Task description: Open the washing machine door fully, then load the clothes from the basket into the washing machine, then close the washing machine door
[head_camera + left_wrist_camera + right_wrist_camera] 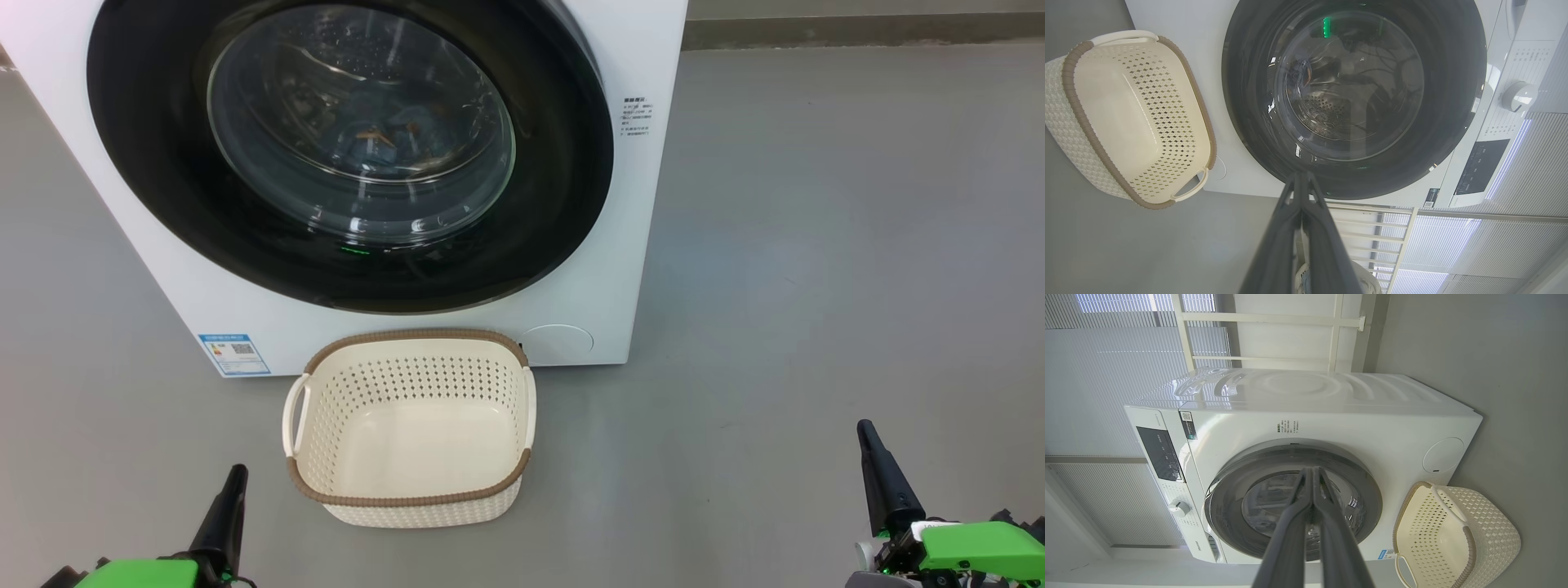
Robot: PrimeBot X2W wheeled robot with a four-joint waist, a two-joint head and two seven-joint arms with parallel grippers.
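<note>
Dark and pinched tight together, the fingers of my left gripper (236,475) hold nothing. The right gripper (867,431) is the same, fully closed and empty. Both sit low at the near corners of the head view, tips pointing toward the washing machine (620,269) and well apart from it.

Between them, nearer the left one, the basket (408,500) stands upright with its long axis parallel to the machine's front. Its far rim is just beside the base; I cannot tell whether they touch. It has nothing in it.

Ahead and above, the washing machine door (155,171) looks shut flush. Through its glass I make out the clothes (384,140), blue with an orange streak, lying in the drum.

I judge all three steps done. If the door wanted a last push, the left arm is nearer.
</note>
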